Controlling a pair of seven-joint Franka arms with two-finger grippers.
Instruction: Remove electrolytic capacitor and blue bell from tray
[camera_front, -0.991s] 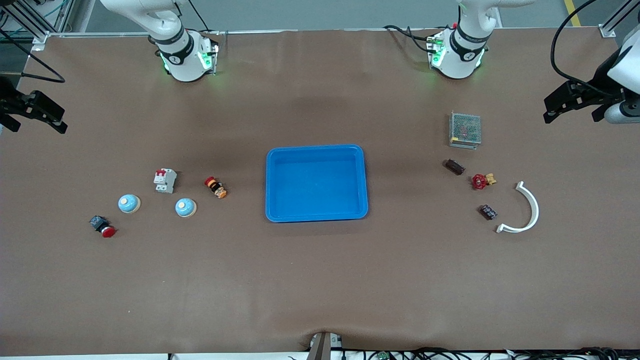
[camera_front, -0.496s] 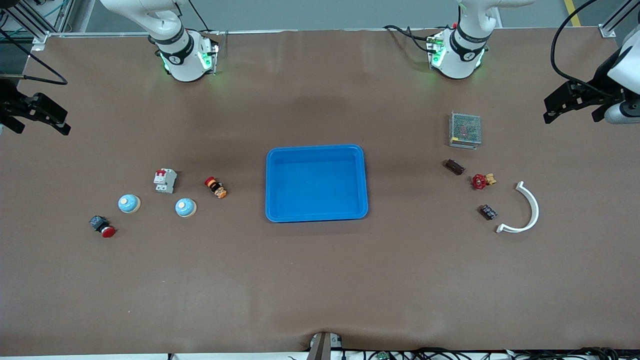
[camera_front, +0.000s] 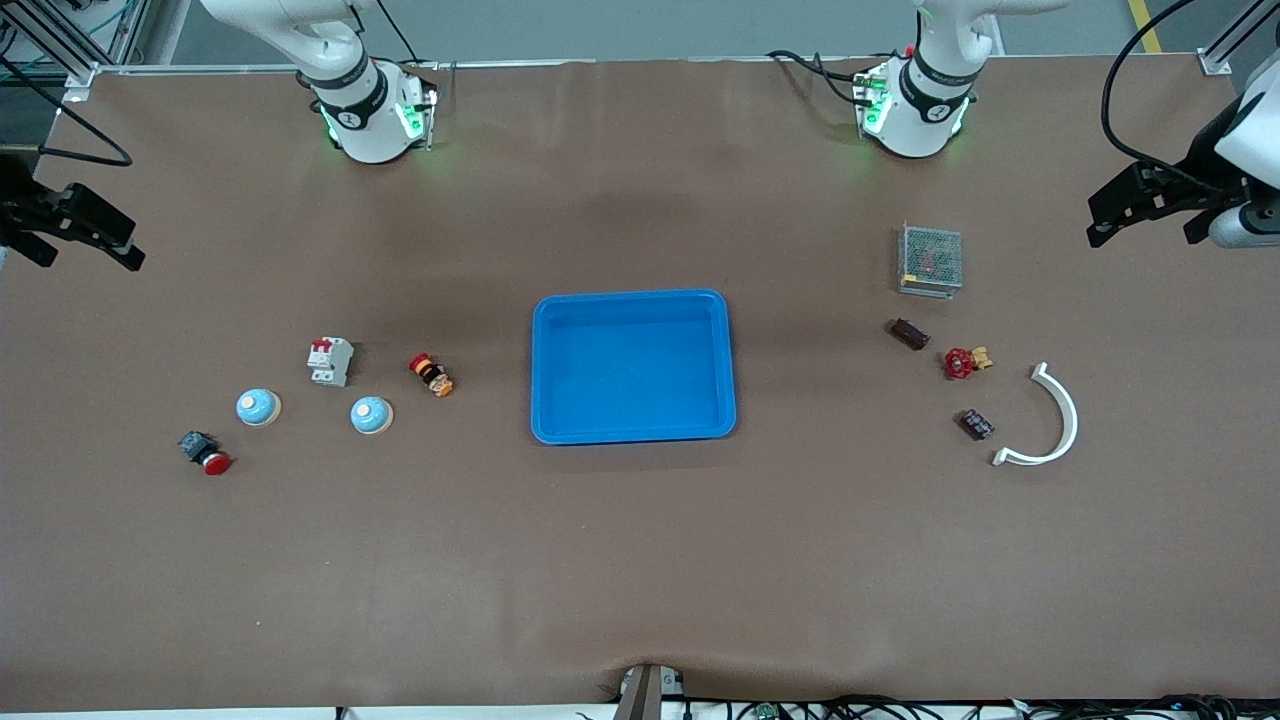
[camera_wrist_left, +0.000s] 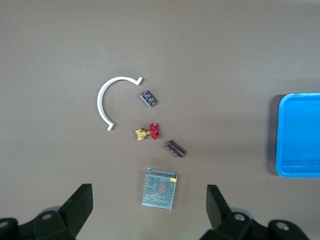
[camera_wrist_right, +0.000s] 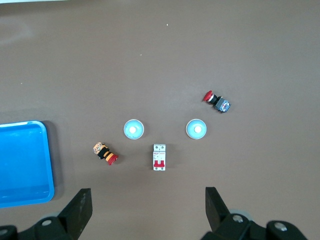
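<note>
Tray (camera_front: 633, 437): bright blue, shallow, raised rim, mid-surface. Holds nothing.

Blue bells, two: domed, pale button on top, both out on the surface toward the right arm's end. One (camera_front: 371, 415) sits closer to the tray; the other (camera_front: 258, 407) lies closer to the surface edge. Judged light, rigid and smooth; the dome would slip under a top pinch, so hold low across the base rim.

Capacitors, two dark cylinders lying on their sides toward the left arm's end: one (camera_front: 909, 333) just nearer the front camera than the mesh box (camera_front: 930, 260), the other (camera_front: 977, 424) beside the white curved bracket (camera_front: 1052, 430). Judged light, stiff, prone to rolling; grip across the body, not along it.

Other stock: white circuit breaker (camera_front: 330, 361), orange-and-black switch (camera_front: 432, 375), red push button (camera_front: 206, 453), red valve (camera_front: 964, 361).

Left gripper (camera_front: 1140, 212): raised over the left arm's end of the surface, jaws spread wide, holding nothing. Waiting.

Right gripper (camera_front: 75, 232): raised over the right arm's end, jaws spread wide, holding nothing.

Status: by the present layout, both named items lie outside the tray; removal looks complete.
</note>
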